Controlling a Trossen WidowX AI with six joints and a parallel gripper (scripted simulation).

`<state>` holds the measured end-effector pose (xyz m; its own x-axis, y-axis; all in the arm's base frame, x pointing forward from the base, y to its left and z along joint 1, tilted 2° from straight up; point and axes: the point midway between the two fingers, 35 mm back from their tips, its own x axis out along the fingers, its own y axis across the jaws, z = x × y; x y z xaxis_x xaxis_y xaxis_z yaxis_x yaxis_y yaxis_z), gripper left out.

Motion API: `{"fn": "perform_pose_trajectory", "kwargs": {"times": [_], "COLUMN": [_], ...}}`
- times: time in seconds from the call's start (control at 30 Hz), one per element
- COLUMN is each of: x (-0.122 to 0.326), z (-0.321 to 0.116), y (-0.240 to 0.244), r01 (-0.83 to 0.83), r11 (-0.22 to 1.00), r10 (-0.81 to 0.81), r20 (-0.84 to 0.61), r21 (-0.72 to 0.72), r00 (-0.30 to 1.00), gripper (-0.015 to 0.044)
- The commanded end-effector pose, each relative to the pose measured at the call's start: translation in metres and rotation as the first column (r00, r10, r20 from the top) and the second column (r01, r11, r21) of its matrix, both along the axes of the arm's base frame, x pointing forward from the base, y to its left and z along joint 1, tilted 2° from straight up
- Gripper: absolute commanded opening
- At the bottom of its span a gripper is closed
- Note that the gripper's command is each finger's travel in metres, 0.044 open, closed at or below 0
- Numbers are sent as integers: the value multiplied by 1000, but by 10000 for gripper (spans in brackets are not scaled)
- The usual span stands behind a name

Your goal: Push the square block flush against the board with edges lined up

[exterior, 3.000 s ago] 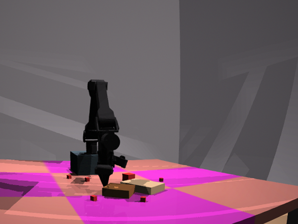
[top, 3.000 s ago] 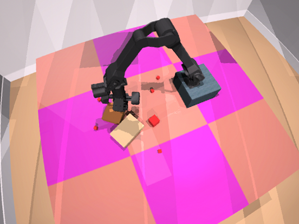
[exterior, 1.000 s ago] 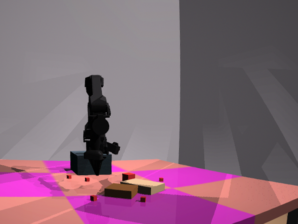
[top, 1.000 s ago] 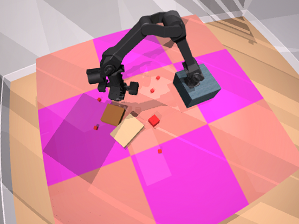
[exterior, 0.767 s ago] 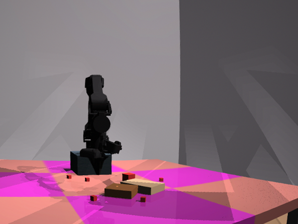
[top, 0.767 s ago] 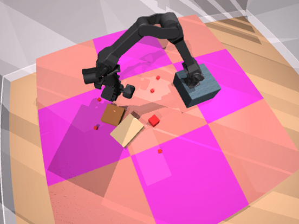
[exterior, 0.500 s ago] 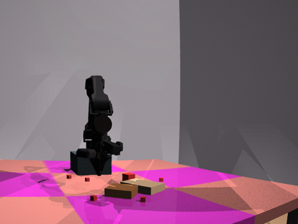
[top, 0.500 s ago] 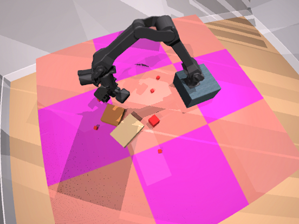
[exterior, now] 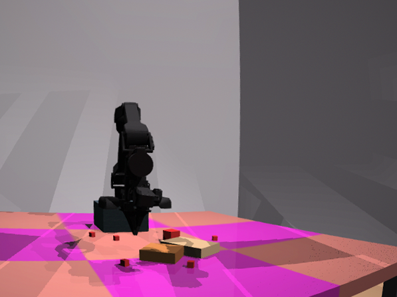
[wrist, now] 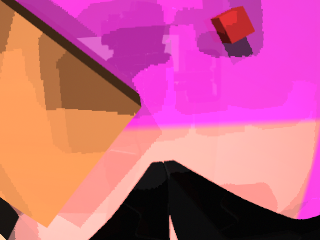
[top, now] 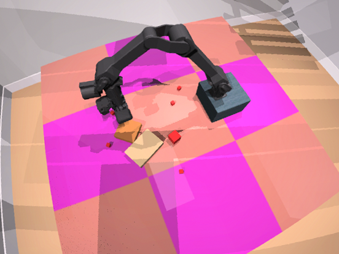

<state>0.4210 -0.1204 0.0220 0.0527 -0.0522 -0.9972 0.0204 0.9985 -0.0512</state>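
Note:
The orange square block [top: 128,130] [exterior: 159,254] [wrist: 30,150] lies flat on the table, turned at an angle to the pale tan board [top: 143,152] [exterior: 201,244]. In the top view one corner of the block is at or very near the board's upper-left side, and a wedge-shaped gap opens between their sides. Whether that corner touches is not clear. My gripper [exterior: 135,232] [wrist: 163,172] is shut and empty. In the wrist view its tips are to the right of the block, apart from it. In the top view the hand hides the tips.
A larger red cube [top: 174,136] [exterior: 171,234] stands just right of the board in the top view. Several small red cubes lie around, one left of the block [top: 108,144], one below and right of the board [top: 180,171]. The arm's dark base box [top: 229,105] is farther right.

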Motion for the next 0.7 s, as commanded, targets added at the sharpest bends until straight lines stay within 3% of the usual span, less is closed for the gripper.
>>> {"fn": "perform_pose_trajectory", "kwargs": {"times": [0.0, 0.43, 0.67], "x": [8, 30, 31], "z": [-3, -3, -4], "y": [0, -3, -3], "r01": [139, 557, 562], "r11": [990, 829, 826], "r10": [-139, -558, -562], "r20": [1, 15, 15], "r21": [11, 39, 40], "r00": [990, 830, 827], "gripper": [0, 0, 0]}}
